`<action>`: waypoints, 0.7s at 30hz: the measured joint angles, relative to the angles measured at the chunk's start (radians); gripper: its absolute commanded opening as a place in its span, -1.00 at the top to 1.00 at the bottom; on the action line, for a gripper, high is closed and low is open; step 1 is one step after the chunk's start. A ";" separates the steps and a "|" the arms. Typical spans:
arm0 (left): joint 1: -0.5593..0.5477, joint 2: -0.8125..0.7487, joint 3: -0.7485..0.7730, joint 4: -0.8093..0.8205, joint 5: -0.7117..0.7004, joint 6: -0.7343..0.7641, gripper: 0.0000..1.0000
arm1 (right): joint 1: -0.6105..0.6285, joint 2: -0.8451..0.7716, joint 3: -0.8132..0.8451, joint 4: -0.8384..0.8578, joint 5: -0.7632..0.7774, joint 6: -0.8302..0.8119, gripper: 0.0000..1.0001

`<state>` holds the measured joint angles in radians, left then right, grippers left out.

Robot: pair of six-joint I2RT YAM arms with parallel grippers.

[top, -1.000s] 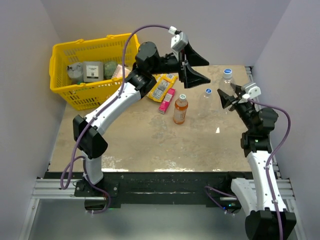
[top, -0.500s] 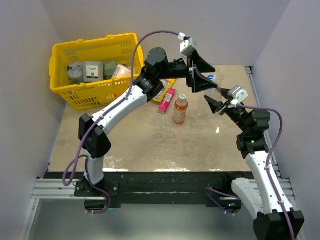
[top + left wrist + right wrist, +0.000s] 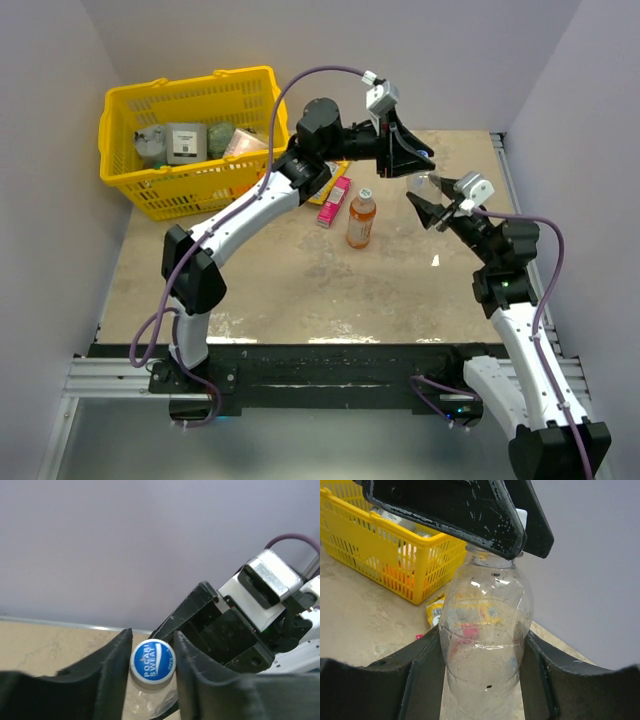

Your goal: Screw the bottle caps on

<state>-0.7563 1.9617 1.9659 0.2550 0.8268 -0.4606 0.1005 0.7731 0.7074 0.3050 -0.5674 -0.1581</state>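
Observation:
A blue bottle cap (image 3: 152, 663) sits on the neck of a clear, colourless bottle (image 3: 485, 645). My left gripper (image 3: 152, 652) is closing on that cap, one finger on each side. My right gripper (image 3: 480, 636) is shut on the bottle's body and holds it upright above the table, at the right back in the top view. There my left gripper (image 3: 418, 160) stands just over my right gripper (image 3: 434, 200). An orange drink bottle (image 3: 361, 222) with a whitish cap (image 3: 365, 193) stands upright on the table, to the left of both grippers.
A yellow basket (image 3: 125, 135) with several items stands at the back left. A pink packet (image 3: 335, 203) and a yellow packet (image 3: 327, 178) lie under the left arm, beside the orange bottle. Walls close in the table at the back and both sides.
My right gripper carried the clear bottle left. My left gripper swung right over it and began closing on the blue cap.

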 measured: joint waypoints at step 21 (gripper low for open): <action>0.253 -0.108 0.059 -0.536 -0.051 0.438 1.00 | 0.006 -0.110 0.311 -0.550 -0.072 -0.164 -0.97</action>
<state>-0.5037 1.8542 2.0247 -0.2810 0.7761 -0.0231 0.1070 0.6628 1.0180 -0.2455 -0.6395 -0.3222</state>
